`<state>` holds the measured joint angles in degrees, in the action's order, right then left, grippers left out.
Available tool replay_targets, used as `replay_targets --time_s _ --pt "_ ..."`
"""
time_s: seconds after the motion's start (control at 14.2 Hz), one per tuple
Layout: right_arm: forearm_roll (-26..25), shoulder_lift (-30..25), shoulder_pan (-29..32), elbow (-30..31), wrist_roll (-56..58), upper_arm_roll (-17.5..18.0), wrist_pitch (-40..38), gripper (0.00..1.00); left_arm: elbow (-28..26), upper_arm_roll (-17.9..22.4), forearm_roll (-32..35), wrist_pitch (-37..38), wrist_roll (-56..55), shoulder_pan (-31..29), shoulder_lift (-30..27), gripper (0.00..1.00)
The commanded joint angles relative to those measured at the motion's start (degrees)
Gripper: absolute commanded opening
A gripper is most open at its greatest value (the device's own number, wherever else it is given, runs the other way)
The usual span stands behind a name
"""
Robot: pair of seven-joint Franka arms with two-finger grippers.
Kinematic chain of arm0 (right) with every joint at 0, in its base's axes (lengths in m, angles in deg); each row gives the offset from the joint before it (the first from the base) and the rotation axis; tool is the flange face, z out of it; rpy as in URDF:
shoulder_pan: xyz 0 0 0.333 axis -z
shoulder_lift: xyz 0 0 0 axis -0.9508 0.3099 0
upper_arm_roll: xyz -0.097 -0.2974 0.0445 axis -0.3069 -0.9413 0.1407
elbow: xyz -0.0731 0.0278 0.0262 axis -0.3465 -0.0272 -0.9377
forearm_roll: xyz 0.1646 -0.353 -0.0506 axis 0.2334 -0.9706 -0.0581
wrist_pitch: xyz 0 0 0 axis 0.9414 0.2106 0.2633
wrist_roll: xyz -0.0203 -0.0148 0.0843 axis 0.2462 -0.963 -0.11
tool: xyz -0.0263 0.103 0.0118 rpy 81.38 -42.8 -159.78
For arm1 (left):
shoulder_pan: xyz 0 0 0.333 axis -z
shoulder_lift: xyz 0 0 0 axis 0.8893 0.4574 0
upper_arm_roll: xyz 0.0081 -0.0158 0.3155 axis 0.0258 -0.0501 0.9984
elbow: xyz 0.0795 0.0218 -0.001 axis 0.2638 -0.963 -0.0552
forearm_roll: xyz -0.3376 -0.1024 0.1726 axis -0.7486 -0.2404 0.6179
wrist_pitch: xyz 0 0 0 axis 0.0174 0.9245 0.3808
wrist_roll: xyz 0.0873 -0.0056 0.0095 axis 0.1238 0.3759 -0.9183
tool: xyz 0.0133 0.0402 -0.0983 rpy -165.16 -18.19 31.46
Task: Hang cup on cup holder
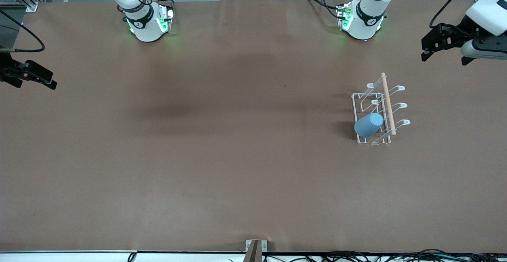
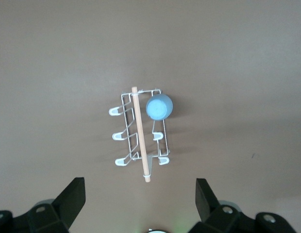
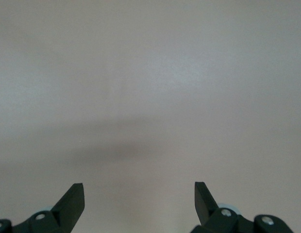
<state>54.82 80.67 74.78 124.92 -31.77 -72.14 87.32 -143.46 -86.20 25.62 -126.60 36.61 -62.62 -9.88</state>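
Note:
The light-blue cup [image 1: 368, 125] hangs tilted on a prong of the white wire cup holder [image 1: 386, 103], at the holder's end nearest the front camera and on its side toward the right arm's end of the table. The left wrist view shows the cup [image 2: 159, 107] beside the holder's wooden rod [image 2: 139, 131]. My left gripper [image 1: 443, 54] hovers open and empty, high over the table at the left arm's end, apart from the holder; its jaws [image 2: 140, 199] frame the holder and cup from above. My right gripper [image 1: 35, 80] waits open and empty over the right arm's end [image 3: 139, 199].
A brown cloth [image 1: 222, 155] covers the whole table. The two arm bases [image 1: 146, 20] [image 1: 362, 16] stand along its edge farthest from the front camera. A small bracket [image 1: 256, 248] and cables sit at the edge nearest that camera.

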Motion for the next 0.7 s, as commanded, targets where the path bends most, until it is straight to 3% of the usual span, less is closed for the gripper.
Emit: replay_targets --time_s 0.0,0.63 --pt "1.3 -0.17 0.07 -0.01 0.08 0.25 0.11 1.0 -4.42 0.61 0.55 -1.86 -0.62 0.02 -3.19 1.0" --pt "2.27 -0.25 0.07 0.26 0.17 0.16 -0.15 1.0 -1.19 -0.09 0.29 -0.9 -5.37 0.1 -0.48 1.0"
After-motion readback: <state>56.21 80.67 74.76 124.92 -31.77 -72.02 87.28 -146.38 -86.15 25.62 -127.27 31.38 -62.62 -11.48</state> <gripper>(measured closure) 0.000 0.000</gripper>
